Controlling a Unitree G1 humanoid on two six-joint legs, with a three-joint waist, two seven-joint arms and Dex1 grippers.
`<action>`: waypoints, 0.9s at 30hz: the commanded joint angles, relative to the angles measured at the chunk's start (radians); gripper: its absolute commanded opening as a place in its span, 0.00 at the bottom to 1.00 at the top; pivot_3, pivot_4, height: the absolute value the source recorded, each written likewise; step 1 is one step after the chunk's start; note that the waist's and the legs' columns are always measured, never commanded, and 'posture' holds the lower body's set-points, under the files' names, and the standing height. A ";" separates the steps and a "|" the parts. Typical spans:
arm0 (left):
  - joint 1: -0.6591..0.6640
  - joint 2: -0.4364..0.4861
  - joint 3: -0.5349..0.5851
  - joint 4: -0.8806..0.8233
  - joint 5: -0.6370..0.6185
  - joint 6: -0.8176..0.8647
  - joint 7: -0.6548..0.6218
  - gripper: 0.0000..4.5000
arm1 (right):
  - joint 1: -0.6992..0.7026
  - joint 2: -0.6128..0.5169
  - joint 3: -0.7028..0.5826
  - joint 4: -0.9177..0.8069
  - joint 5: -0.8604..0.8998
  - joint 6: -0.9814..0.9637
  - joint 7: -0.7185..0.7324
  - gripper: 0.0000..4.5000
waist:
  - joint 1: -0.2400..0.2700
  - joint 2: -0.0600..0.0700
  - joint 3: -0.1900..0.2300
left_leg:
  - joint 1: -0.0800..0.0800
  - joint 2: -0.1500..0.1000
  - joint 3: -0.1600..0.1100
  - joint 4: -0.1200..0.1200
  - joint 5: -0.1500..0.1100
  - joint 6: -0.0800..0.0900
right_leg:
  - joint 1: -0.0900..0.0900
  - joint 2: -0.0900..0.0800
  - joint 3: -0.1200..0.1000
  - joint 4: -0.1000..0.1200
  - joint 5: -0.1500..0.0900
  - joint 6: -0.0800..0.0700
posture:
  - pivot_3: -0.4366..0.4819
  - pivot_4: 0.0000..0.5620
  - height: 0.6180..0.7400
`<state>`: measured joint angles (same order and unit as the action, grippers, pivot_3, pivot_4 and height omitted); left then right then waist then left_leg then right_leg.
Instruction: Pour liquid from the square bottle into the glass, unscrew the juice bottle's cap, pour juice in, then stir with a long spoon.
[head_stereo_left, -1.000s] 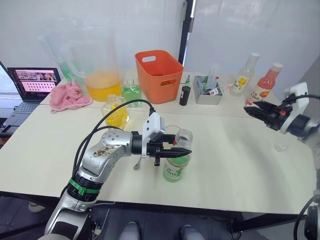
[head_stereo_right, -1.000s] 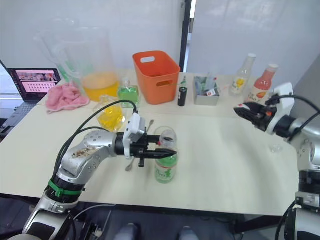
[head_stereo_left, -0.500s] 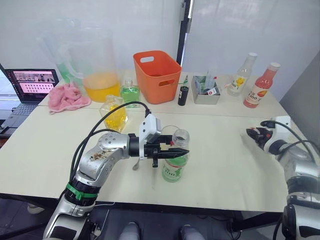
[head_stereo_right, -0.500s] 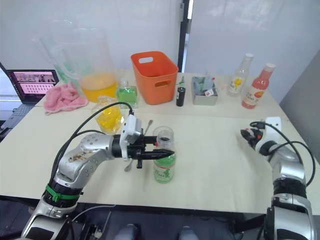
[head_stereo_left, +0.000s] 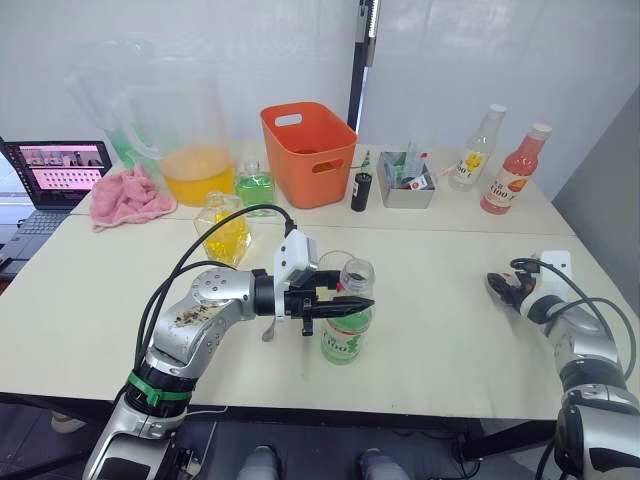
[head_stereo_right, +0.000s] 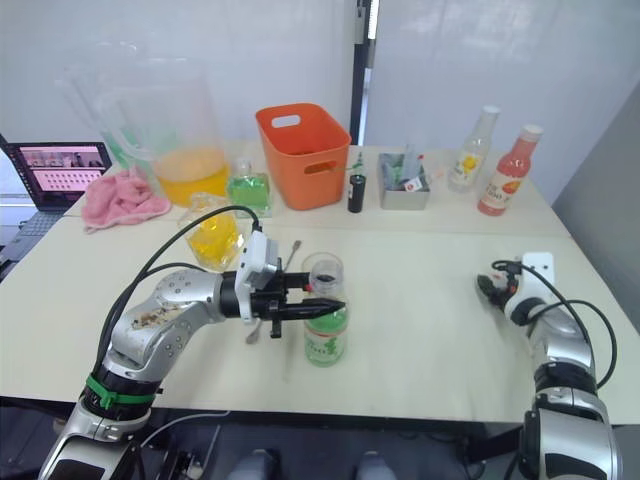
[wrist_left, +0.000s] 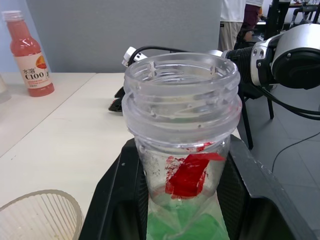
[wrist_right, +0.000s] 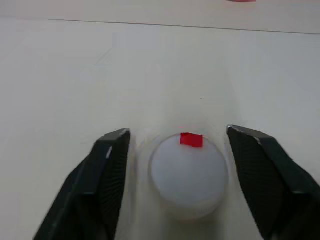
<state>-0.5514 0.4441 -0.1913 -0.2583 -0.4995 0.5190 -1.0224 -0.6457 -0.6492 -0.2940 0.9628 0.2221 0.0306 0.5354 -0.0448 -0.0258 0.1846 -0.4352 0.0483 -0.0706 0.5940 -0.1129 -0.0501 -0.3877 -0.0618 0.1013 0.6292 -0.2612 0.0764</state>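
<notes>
Left gripper (head_stereo_left: 362, 302) clenched on the uncapped juice bottle (head_stereo_left: 347, 325), upright beside the glass (head_stereo_left: 334, 266) mid-counter (head_stereo_left: 450, 300); cap (wrist_right: 188, 172) down between the right gripper (wrist_right: 177, 150)'s released jaws, far right, pour falling to the left arm.

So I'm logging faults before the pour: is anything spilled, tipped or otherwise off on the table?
No spill or tipped thing stands out. The juice bottle stands upright and capless between the left gripper fingers. Its cap lies on the table between the right gripper open fingers, far from the bottle.
</notes>
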 joint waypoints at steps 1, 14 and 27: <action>0.012 0.009 -0.039 0.035 0.038 0.005 0.003 0.30 | -0.017 -0.020 -0.031 -0.095 0.037 0.005 0.025 1.00 | 0.000 0.000 0.000 | 0.000 0.000 0.000 0.000 0.000 0.000 | 0.000 0.000 0.000 0.000 0.000 0.000 | 0.48 0.27 1.00; -0.017 0.054 0.047 -0.064 -0.035 0.071 0.038 0.30 | 0.024 -0.085 0.033 -0.860 0.363 0.532 0.308 1.00 | 0.003 0.003 0.000 | -0.001 0.000 0.000 0.000 0.000 0.000 | -0.001 0.000 0.001 0.001 -0.001 -0.001 | 0.48 0.27 1.00; 0.009 0.300 0.321 -0.210 -0.233 0.253 0.046 0.30 | -0.012 -0.283 0.161 -1.139 0.511 0.745 0.639 1.00 | -0.010 0.003 0.004 | -0.008 0.001 0.000 -0.002 0.000 0.000 | -0.012 0.001 0.001 0.003 0.000 0.001 | 0.48 0.27 1.00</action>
<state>-0.5477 0.7132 0.0608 -0.4503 -0.7097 0.7779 -0.9594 -0.6386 -0.9124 -0.1231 -0.1397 0.6958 0.7663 1.1399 -0.0553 -0.0227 0.1886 -0.4438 0.0493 -0.0704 0.5918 -0.1130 -0.0502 -0.4011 -0.0612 0.1022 0.6323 -0.2615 0.0774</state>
